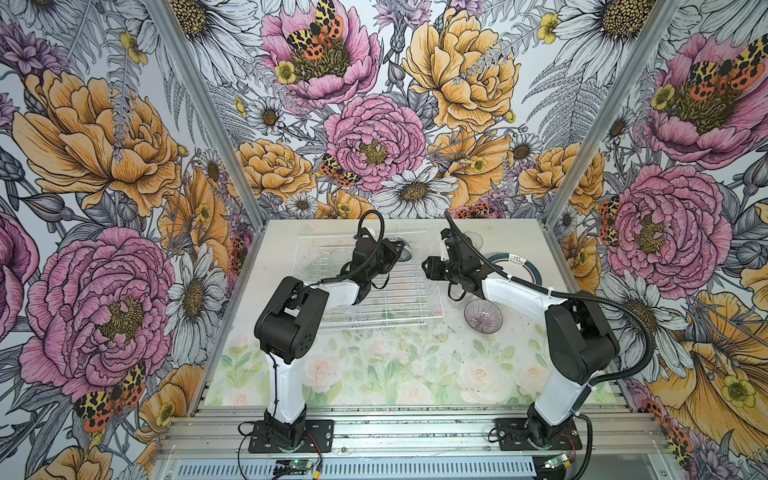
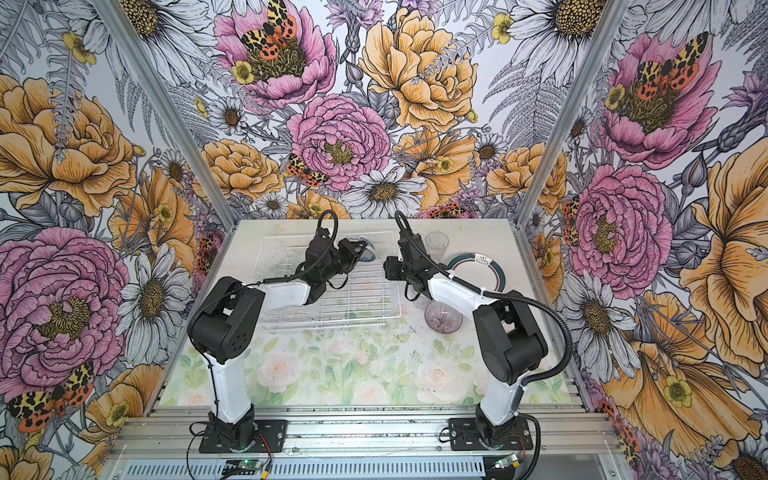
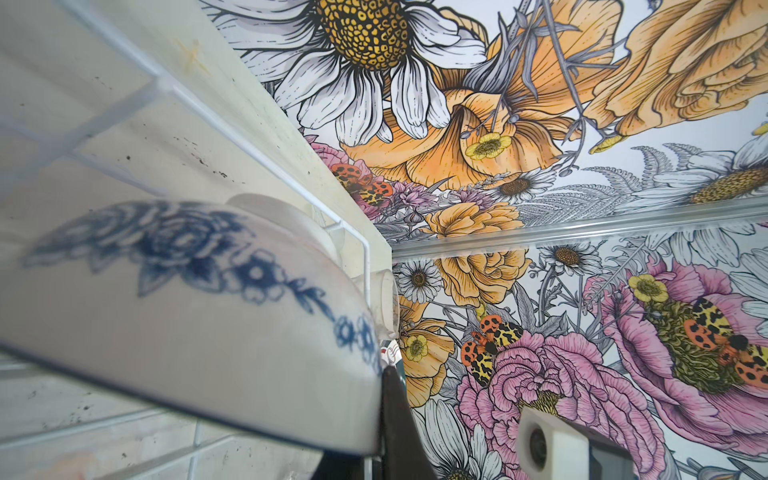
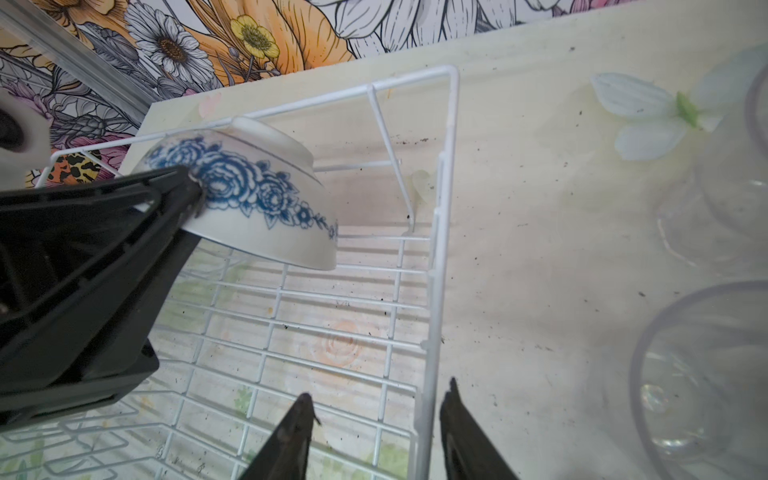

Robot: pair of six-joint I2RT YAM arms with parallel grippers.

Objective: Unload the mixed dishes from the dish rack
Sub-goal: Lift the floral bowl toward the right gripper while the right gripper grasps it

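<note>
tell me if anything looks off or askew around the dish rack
The blue-and-white floral bowl is tipped on edge at the far corner of the dish rack, rim pinched in the left pincer. Dark specks litter the table. The right pincer stands open astride the rack's side wire. Nothing looks broken.

A pale tabletop (image 1: 374, 365) printed with faint pink roses and green leaves is lying in the middle of both top views, and dark specks are dotting its far half. Wallpaper (image 1: 361, 137) of big pink, orange and white flowers with spotted moths is covering the three walls around it. Metal posts (image 1: 199, 95) are rising at the back corners. Grooved metal rails (image 1: 415, 432) are running along the near edge, a slotted vent strip (image 1: 374, 469) is lying below them, and a small circuit board (image 1: 296, 464) is showing a green light.
</note>
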